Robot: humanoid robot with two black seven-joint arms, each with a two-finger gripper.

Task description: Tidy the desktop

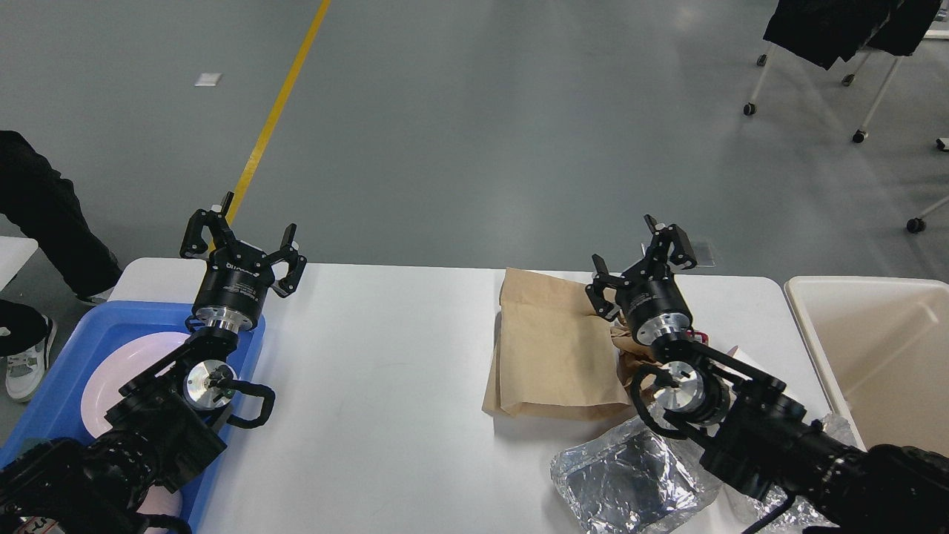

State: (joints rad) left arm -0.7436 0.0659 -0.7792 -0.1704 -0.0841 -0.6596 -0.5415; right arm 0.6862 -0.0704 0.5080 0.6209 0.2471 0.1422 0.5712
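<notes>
The white desktop (371,371) fills the lower view. A flat brown paper bag (552,348) lies on it right of centre, with crumpled brown paper (630,356) at its right edge. A crumpled foil tray (630,478) lies near the front edge. My left gripper (241,233) is open and empty, raised over the desktop's back left, above the blue tray (89,348). My right gripper (643,252) is open and empty, raised above the bag's back right corner.
The blue tray holds a pale pink plate (126,371) under my left arm. A cream bin (875,348) stands at the desktop's right end. A person's legs (44,222) stand at the far left. A wheeled rack (852,67) stands back right.
</notes>
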